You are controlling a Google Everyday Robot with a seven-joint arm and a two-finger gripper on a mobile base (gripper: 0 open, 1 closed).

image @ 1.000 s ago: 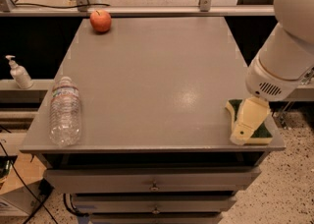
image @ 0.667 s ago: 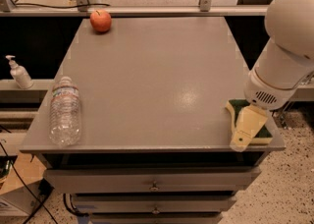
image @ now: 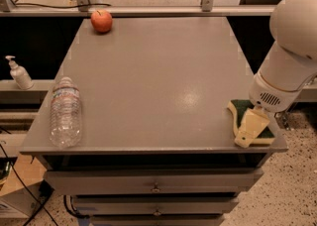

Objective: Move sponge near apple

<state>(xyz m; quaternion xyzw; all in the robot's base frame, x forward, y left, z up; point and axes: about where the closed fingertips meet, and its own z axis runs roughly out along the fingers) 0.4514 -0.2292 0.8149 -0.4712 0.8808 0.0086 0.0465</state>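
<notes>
The sponge (image: 241,107), pale yellow with a dark green top, lies at the table's front right corner. My gripper (image: 250,129) hangs from the white arm (image: 290,56) and sits right over the sponge, covering most of it. The red-orange apple (image: 101,21) stands at the far left corner of the table, a long way from the sponge.
A clear plastic water bottle (image: 65,113) lies on its side near the front left edge of the grey table (image: 158,71). A soap dispenser (image: 19,73) stands on a shelf to the left. Drawers (image: 156,183) sit below the tabletop. A rail runs behind the table.
My gripper has dropped slightly lower onto the sponge and the arm has swung further into view. The sponge, apple and bottle have not moved.
</notes>
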